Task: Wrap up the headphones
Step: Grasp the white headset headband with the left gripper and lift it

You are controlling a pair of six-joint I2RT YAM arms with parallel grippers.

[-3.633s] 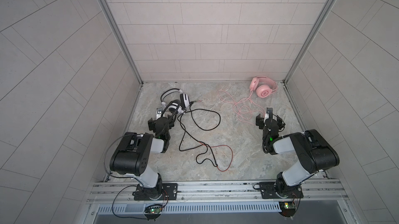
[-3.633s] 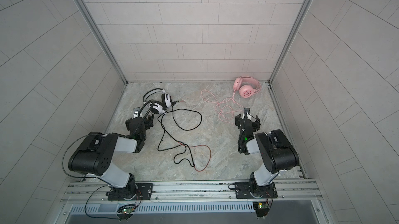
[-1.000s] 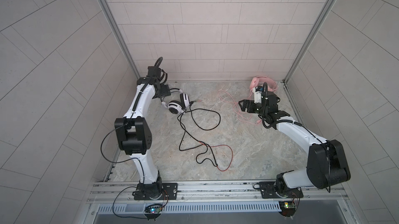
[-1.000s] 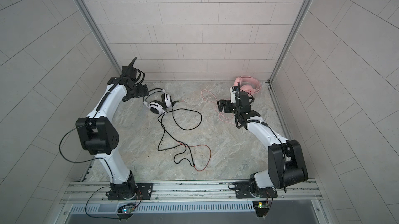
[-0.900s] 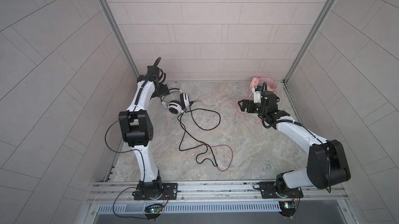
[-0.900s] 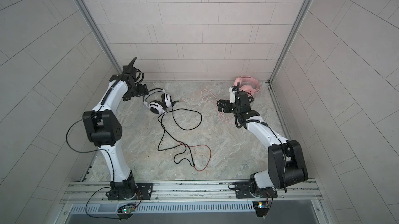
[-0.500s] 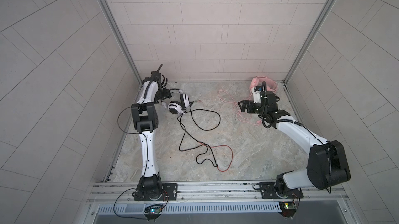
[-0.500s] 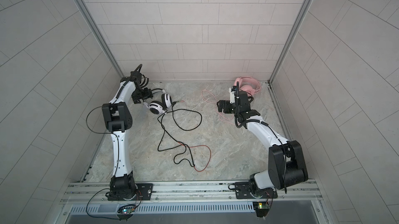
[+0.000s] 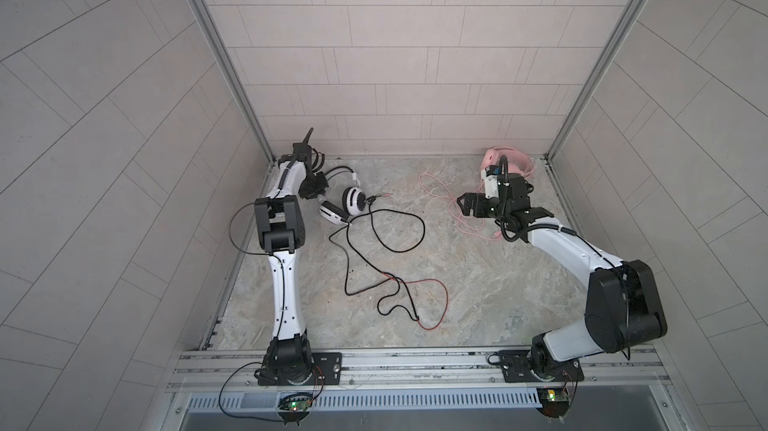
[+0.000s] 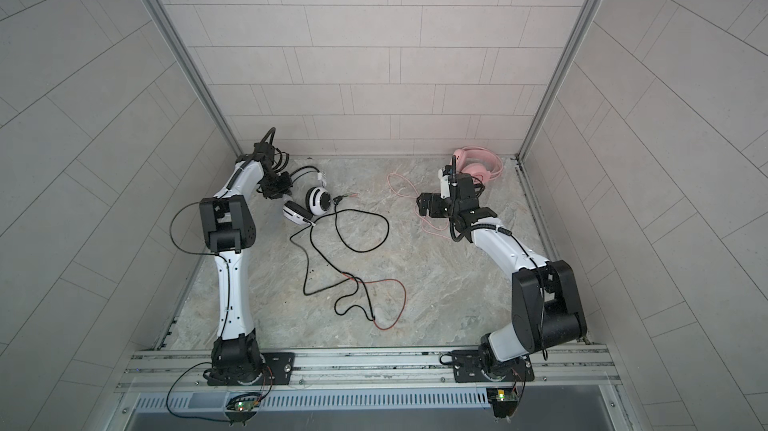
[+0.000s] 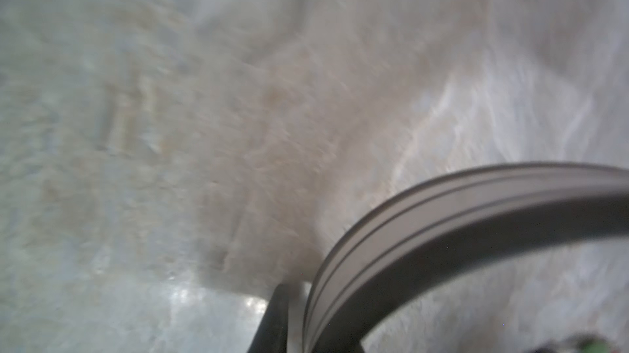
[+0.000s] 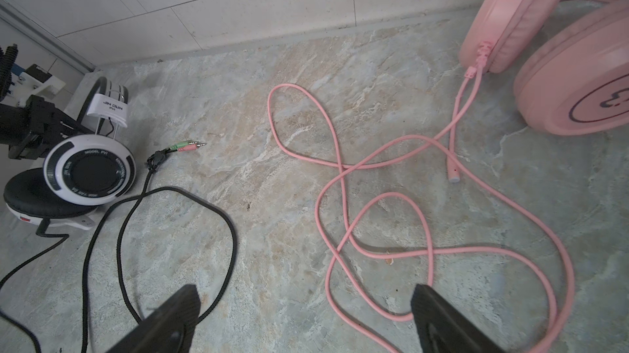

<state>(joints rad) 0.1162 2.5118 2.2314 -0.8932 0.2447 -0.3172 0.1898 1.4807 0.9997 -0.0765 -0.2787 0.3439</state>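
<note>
1. A marble-patterned tabletop sits boxed in by pale tiled walls. Nothing on it is wrapped yet, and both cords sprawl loose.
2. The white headset lies beside the wall on the left arm's side. Its black and red cord trails away from it in open loops.
3. The left gripper sits at the white headset's black headband. The blurred wrist view shows the band against one finger, but I cannot tell whether the jaws have clamped it.
4. The pink headset rests well apart from the white headset, in the opposite back corner. Its pink cord lies tangled between the two.
5. The right gripper hangs wide open and empty above the pink cord, nearer the pink headset than the white headset.
6. By my judgement, all the winding is left to do.
</note>
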